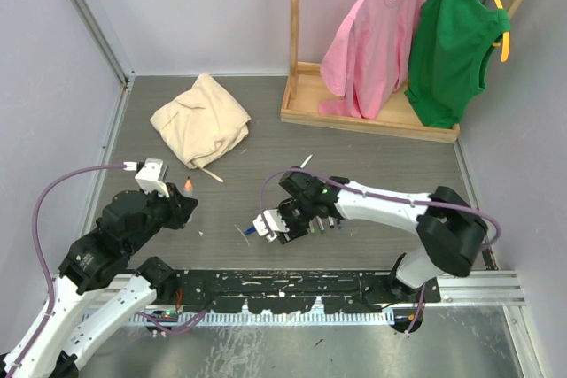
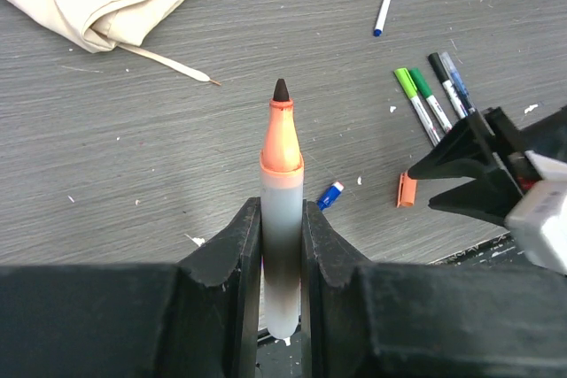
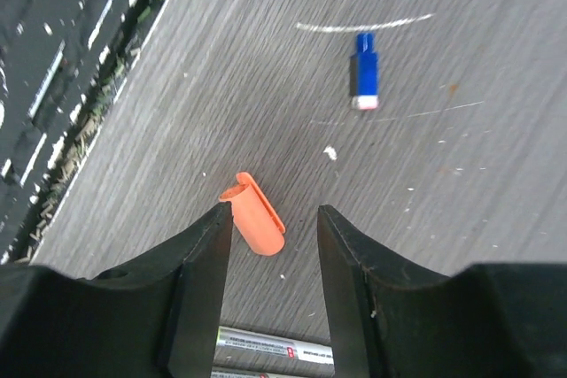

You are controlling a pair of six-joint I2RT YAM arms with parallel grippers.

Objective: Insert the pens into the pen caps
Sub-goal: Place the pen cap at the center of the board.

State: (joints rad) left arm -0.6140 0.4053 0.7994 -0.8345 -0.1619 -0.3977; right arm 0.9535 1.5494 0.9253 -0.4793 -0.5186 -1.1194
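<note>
The left arm's fingers (image 2: 232, 258) are clamped narrow on the pale barrel of an uncapped orange-tipped pen (image 2: 282, 143), whose tip points away over the counter (image 2: 133, 148). The right arm's fingers (image 3: 199, 263) stand apart low over the counter, with the orange cap (image 3: 257, 223) lying loose between them, just beside one finger. A blue cap (image 3: 364, 73) lies farther off.

Table (image 1: 372, 165): grey wood-grain top.
Cloth (image 1: 200, 121): cream, crumpled, at 11 o'clock on the table.
Stick (image 1: 211, 173): thin, tan, at the cloth's 6 o'clock edge.
Rack (image 1: 295, 6): wooden, at 1 o'clock.
Shirt (image 1: 372, 37): pink, hanging on the rack.
Top (image 1: 452, 42): green, sleeveless, on an orange hanger (image 1: 505, 42), at the shirt's 3 o'clock.
</note>
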